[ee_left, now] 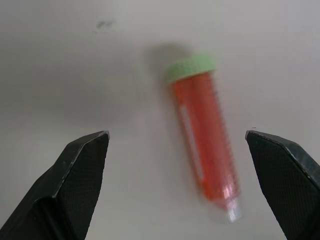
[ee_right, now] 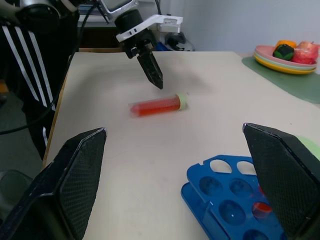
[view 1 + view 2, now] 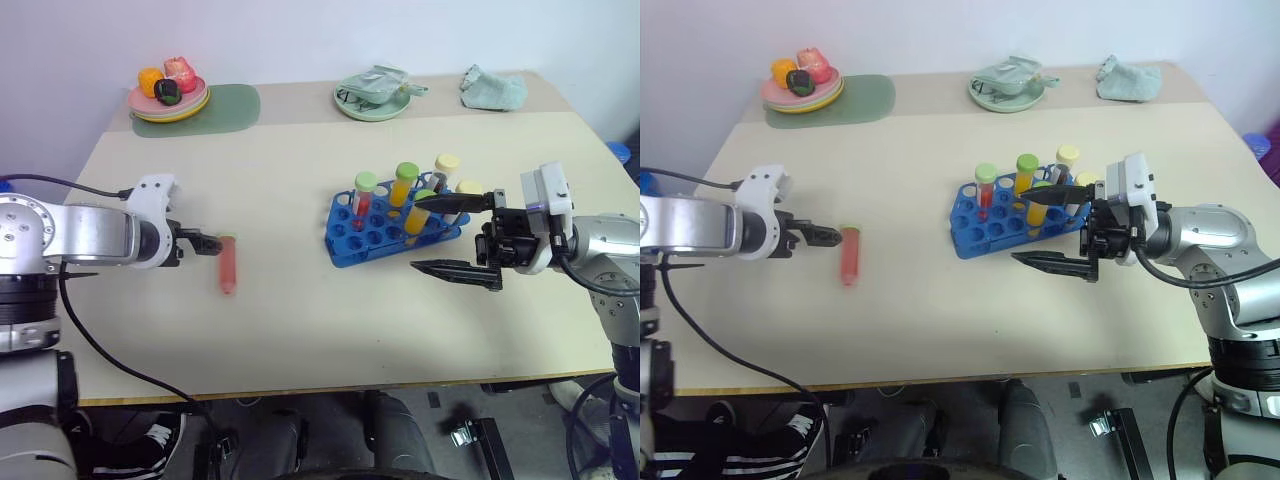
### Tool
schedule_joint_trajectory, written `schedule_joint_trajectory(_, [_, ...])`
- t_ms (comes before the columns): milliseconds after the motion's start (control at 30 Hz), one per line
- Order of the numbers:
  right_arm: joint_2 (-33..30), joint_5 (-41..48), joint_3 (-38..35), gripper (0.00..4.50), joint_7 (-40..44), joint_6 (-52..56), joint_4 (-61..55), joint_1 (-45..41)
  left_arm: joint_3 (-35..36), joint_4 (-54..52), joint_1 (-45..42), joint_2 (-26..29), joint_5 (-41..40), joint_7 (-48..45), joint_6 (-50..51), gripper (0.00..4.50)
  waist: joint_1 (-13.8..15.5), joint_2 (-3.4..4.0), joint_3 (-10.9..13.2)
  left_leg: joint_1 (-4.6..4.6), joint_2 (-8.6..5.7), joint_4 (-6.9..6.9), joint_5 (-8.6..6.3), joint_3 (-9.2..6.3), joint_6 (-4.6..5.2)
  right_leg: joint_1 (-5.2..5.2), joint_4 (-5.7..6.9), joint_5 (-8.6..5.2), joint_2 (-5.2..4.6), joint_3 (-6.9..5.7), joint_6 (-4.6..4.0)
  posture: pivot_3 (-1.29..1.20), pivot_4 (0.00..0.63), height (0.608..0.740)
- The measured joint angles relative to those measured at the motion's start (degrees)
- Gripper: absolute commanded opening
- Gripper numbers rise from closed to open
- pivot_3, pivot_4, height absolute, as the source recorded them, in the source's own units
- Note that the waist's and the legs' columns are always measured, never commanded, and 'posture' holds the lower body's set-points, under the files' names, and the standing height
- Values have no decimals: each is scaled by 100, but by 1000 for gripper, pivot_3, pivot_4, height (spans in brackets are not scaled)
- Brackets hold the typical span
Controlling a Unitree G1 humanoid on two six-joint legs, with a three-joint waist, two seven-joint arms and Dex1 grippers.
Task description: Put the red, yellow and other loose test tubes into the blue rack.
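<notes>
A beige table (image 3: 300, 330) lay under both pincers. Far beyond the left pincer sat a plate of toy food (image 3: 168, 95) on a green mat (image 3: 225, 108). Beyond the right pincer were a green plate holding crumpled cloth (image 3: 373, 92) and a loose cloth (image 3: 493, 88).

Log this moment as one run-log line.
left gripper: open, above lying red tube, not gripping | right gripper: open, empty, beside blue rack | tubes in rack: several upright

A beige table (image 3: 300, 330) stands against a white wall (image 3: 300, 30).
</notes>
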Motion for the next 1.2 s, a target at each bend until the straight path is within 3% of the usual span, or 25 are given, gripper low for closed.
schedule_joint_trajectory(200, [60, -5, 43, 4463, -47, 14, -4, -3, -800, 701, -691, 151, -525, 442, -250, 4500, 18, 0, 0, 3, -11, 5, 0, -5, 0, 10, -1, 0, 0, 0, 0, 0, 150, 740])
schedule_joint_trajectory(400, [122, -5, 97, 4463, -122, 20, -57, -13, -1185, 1279, -1168, -411, -527, 628, -311, 4500, -5, 1, -1, 6, -16, 3, 2, -4, -3, 7, -1, 0, 2, 0, 0, 0, 150, 740])
schedule_joint_trajectory(600, [122, -6, 132, 4463, -184, 35, -68, -60, -1189, 1552, -1163, -736, -530, 850, -241, 4500, -28, 1, -1, 7, -16, 0, 4, -4, -6, 5, -1, 0, 3, 0, 0, 0, 150, 740])
schedule_joint_trajectory(1200, [137, -122, 139, 4463, -138, -29, -69, 159, -760, 964, -444, -1365, -534, 1910, -826, 4500, 5, 1, -1, 8, -10, 5, 4, -5, -6, 9, -2, 0, 1, 0, 0, 0, 150, 740])
